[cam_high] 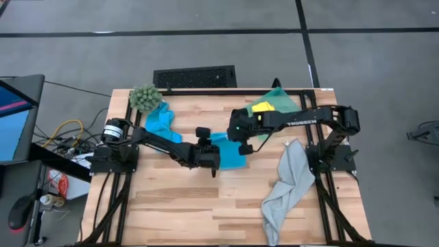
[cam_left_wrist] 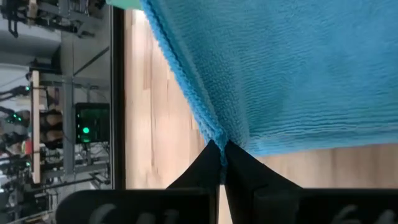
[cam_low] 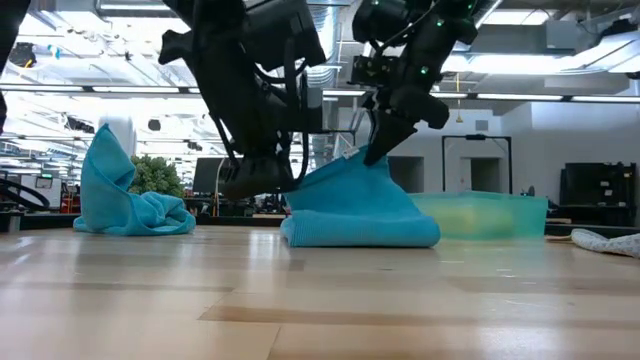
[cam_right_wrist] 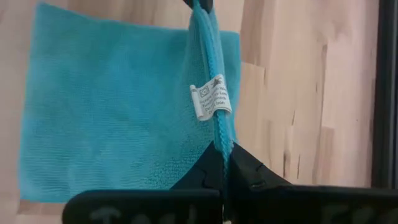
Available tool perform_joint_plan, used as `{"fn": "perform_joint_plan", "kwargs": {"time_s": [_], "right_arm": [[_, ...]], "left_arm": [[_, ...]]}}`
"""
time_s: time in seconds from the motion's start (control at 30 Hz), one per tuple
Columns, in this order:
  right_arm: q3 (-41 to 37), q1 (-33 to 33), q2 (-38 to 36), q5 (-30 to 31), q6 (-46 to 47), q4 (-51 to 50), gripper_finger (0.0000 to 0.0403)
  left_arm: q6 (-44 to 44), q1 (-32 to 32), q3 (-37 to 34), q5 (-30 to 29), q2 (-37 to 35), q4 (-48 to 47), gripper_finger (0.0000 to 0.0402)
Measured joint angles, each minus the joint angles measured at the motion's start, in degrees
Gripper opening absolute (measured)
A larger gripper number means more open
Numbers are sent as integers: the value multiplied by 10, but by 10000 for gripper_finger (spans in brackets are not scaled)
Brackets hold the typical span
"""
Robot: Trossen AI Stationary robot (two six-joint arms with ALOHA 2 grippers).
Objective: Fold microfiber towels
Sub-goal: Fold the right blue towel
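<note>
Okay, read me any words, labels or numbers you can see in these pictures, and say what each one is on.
"TROSSEN": white lettering on the right arm, high view.
Care tag on the blue towel edge, above the right end effector: print too small to read.
Screen at the high view's left edge: no legible text.
Nothing else readable.

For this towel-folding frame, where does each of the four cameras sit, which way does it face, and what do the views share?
High: overhead, looking straight down; both arms, blue towel, grey towel, table.
Low: table height, looking level across; both arms pinch the blue towel; second blue towel, green bin.
Left wrist: past the left gripper, shut on the towel's edge.
Right wrist: past the right gripper, shut on the edge by the label.
Shared: the blue towel shows in all four.
</note>
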Motion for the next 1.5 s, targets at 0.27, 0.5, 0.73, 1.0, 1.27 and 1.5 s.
{"fn": "perform_joint_plan", "kwargs": {"time_s": [0.27,0.5,0.73,1.0,1.27,1.5], "right_arm": [[0,-38,3,-57,-31,26,19],[1,-48,28,-62,-31,24,23],[-1,-48,28,-60,-40,26,22],[-1,-55,28,-61,-38,34,32],[0,-69,28,-66,-31,46,36],[0,-82,28,-55,-26,50,67]], "left_arm": [[6,24,0,10,0,-3,0],[-29,14,23,20,-16,-76,0],[-35,14,33,56,-53,-79,0],[-36,35,27,103,-51,-67,0],[-42,55,3,104,-51,-51,0],[-44,65,0,107,-51,-62,24]]}}
